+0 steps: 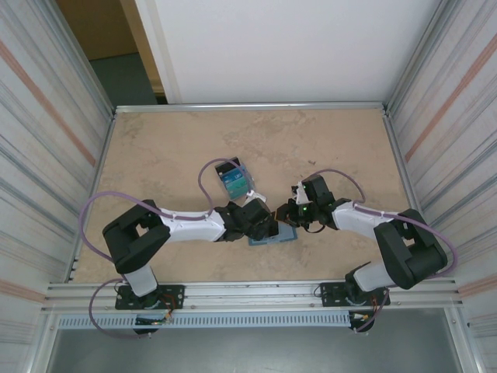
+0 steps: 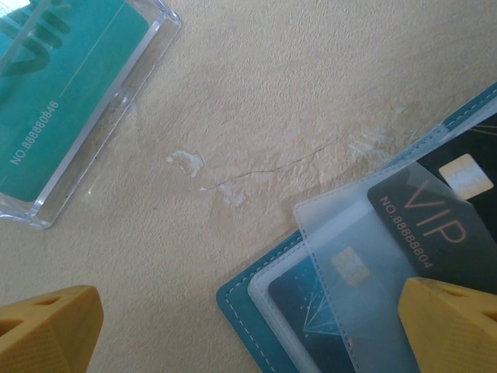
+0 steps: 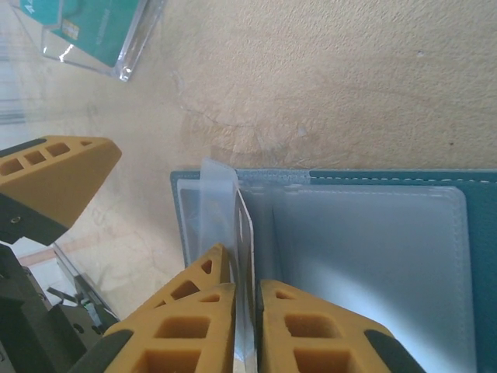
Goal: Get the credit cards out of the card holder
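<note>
Beige, stone-patterned table boxed in by ribbed metal walls is what I have on the overhead feed. Both arms reach in to meet near the middle of the near half.

The card holder lies open and flat there, between the two wrists, with its pale inside facing up. From the left wrist I can see two credit cards in its pockets. One is a black card marked VIP. The other is a dark blue card, lying under a clear sleeve.

The left end effector hangs wide open over the holder's corner. Its yellow fingers stand far apart and hold nothing.

The right end effector is closed down to a slit on a thin pale edge that rises from the holder's left-hand pockets. I cannot tell whether that edge is a card or a sleeve.

Farther back on the table, well apart from the holder, sits a clear box with a teal card inside it.
</note>
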You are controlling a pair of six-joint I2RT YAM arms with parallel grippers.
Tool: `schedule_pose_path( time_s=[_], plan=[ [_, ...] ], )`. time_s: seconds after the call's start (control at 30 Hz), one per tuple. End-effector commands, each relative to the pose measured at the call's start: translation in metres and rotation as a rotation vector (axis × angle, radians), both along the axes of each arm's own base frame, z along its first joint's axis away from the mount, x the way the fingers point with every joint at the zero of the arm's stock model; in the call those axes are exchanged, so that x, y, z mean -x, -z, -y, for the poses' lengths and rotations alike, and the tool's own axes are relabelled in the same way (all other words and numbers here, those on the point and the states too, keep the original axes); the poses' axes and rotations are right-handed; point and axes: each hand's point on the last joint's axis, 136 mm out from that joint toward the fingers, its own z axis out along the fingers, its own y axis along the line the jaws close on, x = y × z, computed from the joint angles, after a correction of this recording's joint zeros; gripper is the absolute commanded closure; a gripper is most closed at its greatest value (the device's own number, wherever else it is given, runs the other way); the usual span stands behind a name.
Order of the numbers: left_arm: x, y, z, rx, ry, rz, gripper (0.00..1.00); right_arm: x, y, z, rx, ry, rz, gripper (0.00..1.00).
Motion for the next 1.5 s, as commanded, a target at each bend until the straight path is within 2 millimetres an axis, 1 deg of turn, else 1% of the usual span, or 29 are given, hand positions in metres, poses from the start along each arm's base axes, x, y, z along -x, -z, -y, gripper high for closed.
schedule_pose_path(
  time_s=[0.0,0.13,0.27,0.4,0.5,0.6,0.77,0.87,1.03,1.17,1.2,1.23,1.37,1.47],
  plan=[
    [0.015,0.026,-0.016,-0.094,0.012,-0.075,0.01,0.005,-0.002,-0.004,-0.031,-0.013,-0.008,0.82],
    [0.016,0.024,-0.016,-0.092,0.01,-0.077,0.01,0.005,0.004,-0.007,-0.027,-0.019,-0.021,0.83],
    [0.017,0.022,-0.019,-0.092,0.003,-0.076,0.01,0.004,0.011,-0.002,0.013,-0.006,-0.03,0.94],
    [0.019,0.019,-0.024,-0.091,-0.014,-0.078,0.01,0.004,0.016,0.013,0.115,0.01,-0.024,1.0],
    [0.021,0.015,-0.026,-0.078,-0.023,-0.078,0.01,0.003,0.013,0.023,0.162,0.017,0.003,1.0],
    [0.02,0.008,-0.027,-0.065,-0.03,-0.064,0.01,0.0,0.005,0.029,0.175,0.026,0.035,1.0],
    [0.018,-0.005,-0.029,-0.047,-0.039,-0.036,0.01,-0.003,-0.014,0.033,0.178,0.025,0.11,1.0],
    [0.017,-0.016,-0.028,-0.03,-0.044,-0.008,0.01,-0.005,-0.028,0.036,0.18,0.026,0.168,1.0],
    [0.011,-0.044,-0.028,0.029,-0.067,0.055,0.01,-0.007,-0.055,0.041,0.164,0.037,0.288,1.0],
    [0.005,-0.069,-0.027,0.091,-0.07,0.117,0.01,-0.008,-0.079,0.042,0.127,0.051,0.386,1.0],
    [0.004,-0.077,-0.026,0.116,-0.071,0.133,0.01,-0.008,-0.083,0.041,0.114,0.049,0.402,1.0],
    [0.002,-0.083,-0.025,0.138,-0.072,0.147,0.01,-0.008,-0.095,0.04,0.091,0.051,0.441,1.0],
    [-0.003,-0.11,-0.022,0.255,-0.048,0.192,0.01,-0.004,-0.123,0.03,0.003,0.009,0.535,1.0],
    [-0.004,-0.129,-0.018,0.349,0.015,0.203,0.01,0.0,-0.142,0.024,-0.038,-0.028,0.607,1.0]
  ],
)
